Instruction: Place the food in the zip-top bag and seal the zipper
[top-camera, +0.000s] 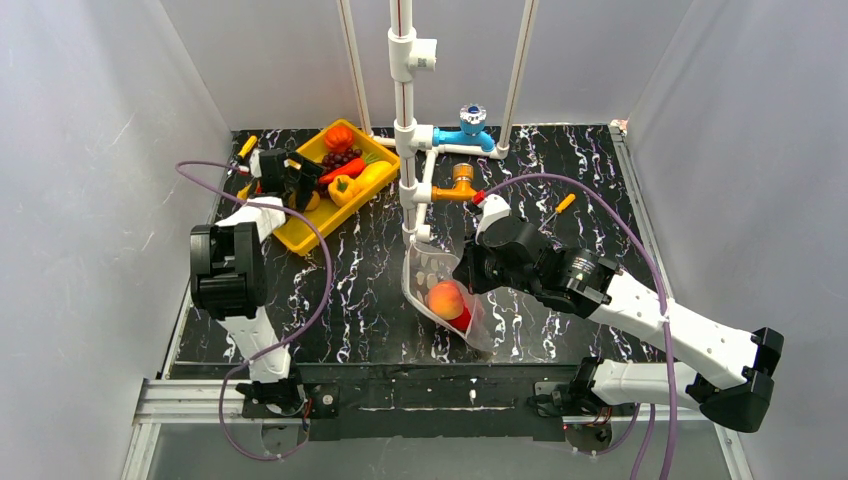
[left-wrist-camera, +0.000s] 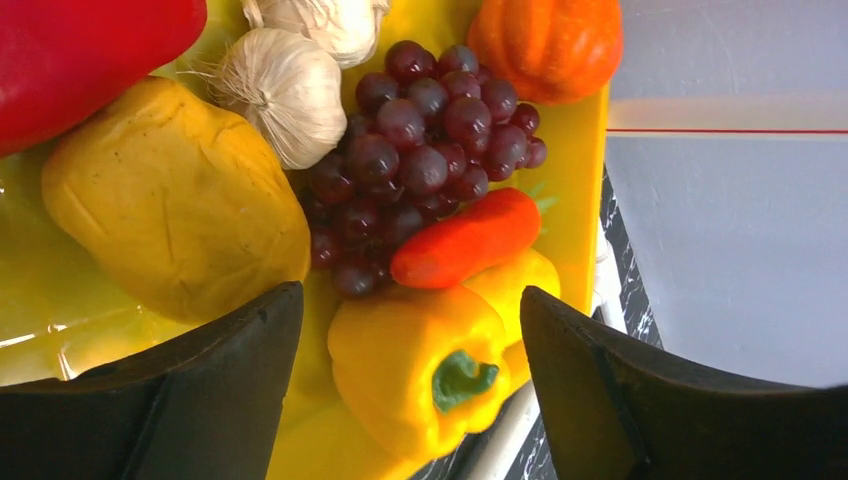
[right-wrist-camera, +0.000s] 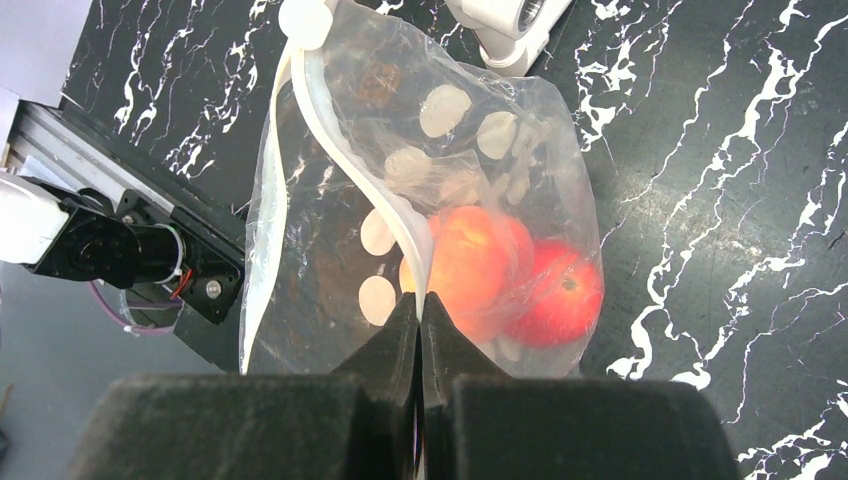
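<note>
Zip-top bag: mid-frame — peach, red fruit inside
Right gripper: clamped on zipper
Left gripper: wide over yellow pepper — upper-left tray

From my station I saw a black counter veined in white, boxed in by plain pale walls on three sides. A white pipe stand rose from it, carrying a blue valve and an orange valve. The light was even, probably from overhead.
</note>
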